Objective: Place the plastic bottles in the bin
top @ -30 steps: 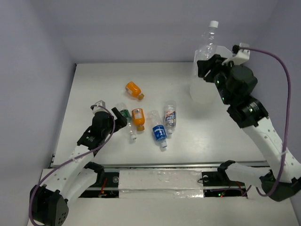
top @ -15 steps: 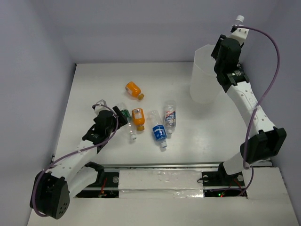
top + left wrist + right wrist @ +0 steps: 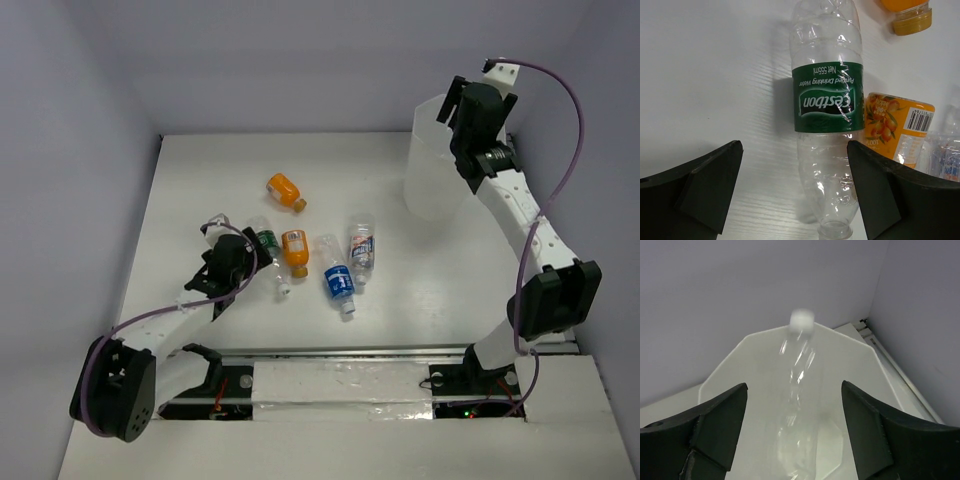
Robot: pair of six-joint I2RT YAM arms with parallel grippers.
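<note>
Over the tall translucent white plastic bin point(image 3: 428, 185) with its many-sided rim, the right tool point(image 3: 792, 387) hangs with its jaws spread wide, gripping nothing. Inside the bin's rim lies a blurred clear bottle with a white cap point(image 3: 799, 357), its cap toward the far wall.

Well to the left of the bin, on the white worktop point(image 3: 200, 180), five more bottles lie on their sides. The left tool point(image 3: 795, 146) stands wide open farthest from the bin, one finger on each side of a clear green-labelled bottle point(image 3: 827, 100), touching neither flank. Just beside that bottle, on the side toward the bin, lies a stubby orange bottle point(image 3: 897, 130), close to one finger. A clear blue-labelled bottle point(image 3: 338, 280) and a clear white-labelled bottle point(image 3: 362, 248) come next, nearer the bin. A second stubby orange bottle point(image 3: 284, 191) lies apart from that row, farther back.
</note>
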